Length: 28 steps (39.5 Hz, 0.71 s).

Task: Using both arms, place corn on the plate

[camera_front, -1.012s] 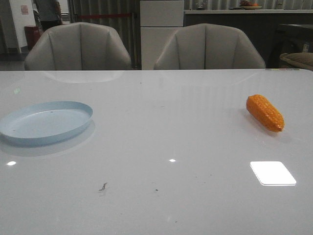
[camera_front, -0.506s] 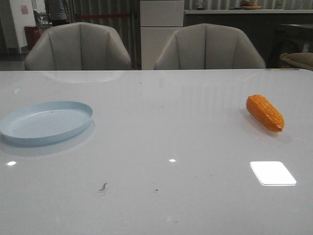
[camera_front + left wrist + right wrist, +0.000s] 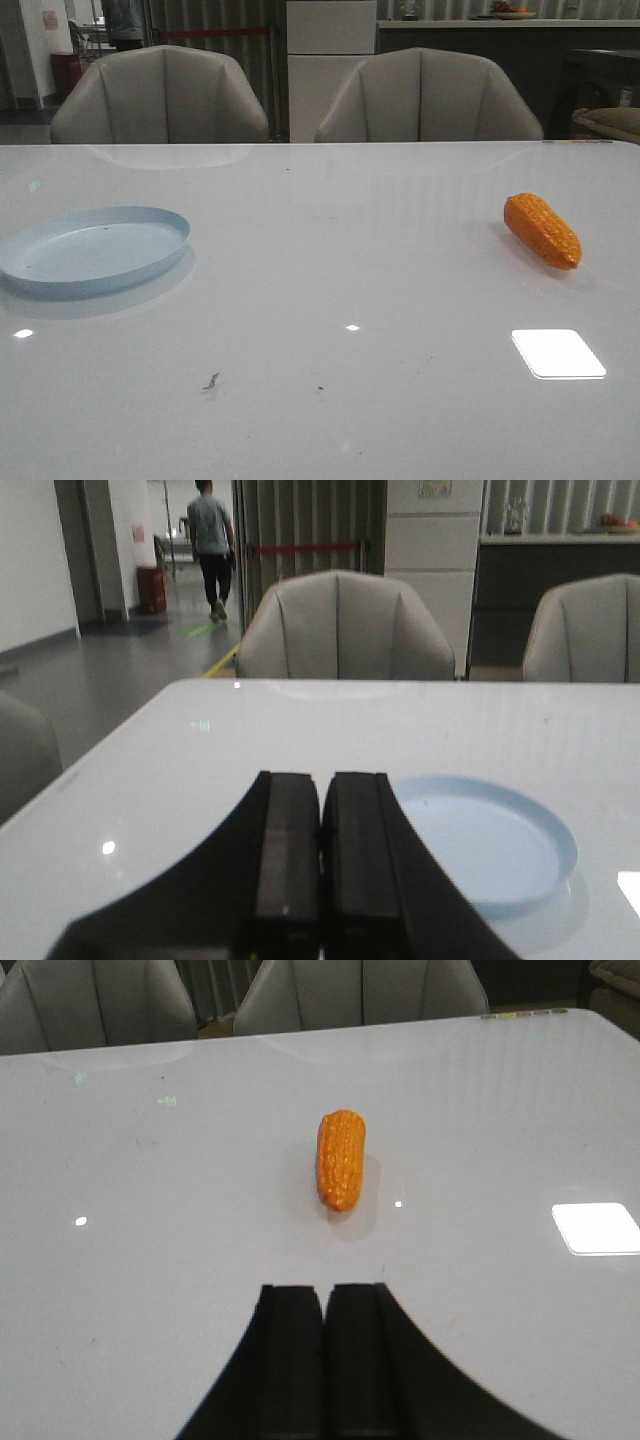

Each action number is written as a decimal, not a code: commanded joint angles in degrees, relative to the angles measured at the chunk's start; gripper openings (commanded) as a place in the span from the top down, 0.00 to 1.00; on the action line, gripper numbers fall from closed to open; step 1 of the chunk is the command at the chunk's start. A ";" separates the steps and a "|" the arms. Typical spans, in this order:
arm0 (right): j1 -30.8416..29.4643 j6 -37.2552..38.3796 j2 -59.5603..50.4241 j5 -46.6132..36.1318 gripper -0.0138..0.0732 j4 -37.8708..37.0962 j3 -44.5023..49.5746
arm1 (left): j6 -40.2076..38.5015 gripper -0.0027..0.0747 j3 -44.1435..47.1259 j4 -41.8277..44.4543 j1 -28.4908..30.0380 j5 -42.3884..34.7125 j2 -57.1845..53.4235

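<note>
The person (image 3: 125, 22) in the background walked farther away.

Only the grippers are showing, each in its own wrist view; neither arm is appearing in the front view. The left gripper (image 3: 320, 865) is showing as two flat, matte black fingers (image 3: 286, 860) with squared tips and straight inner faces, lying pressed side by side with just a thin dark seam between them. Behind the fingers the black body is widening outward in a smooth curve on both sides. The right gripper (image 3: 323, 1360) is looking the same: two blocky black fingers (image 3: 291, 1360) with squared ends, closed together, flaring into a broad dark base.
</note>
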 commanded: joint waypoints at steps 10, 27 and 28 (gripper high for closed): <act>0.06 0.63 -1.51 -20.30 0.80 2.35 -4.65 | -0.53 0.84 -5.59 0.60 -0.17 -9.71 -1.03; 0.06 0.57 21.95 -1.92 0.81 1.35 -33.91 | -0.53 0.84 -29.29 3.62 -0.17 4.55 15.67; 0.06 0.57 24.57 -2.25 0.81 1.35 -34.79 | -0.53 0.84 -30.31 3.62 -0.17 4.13 17.95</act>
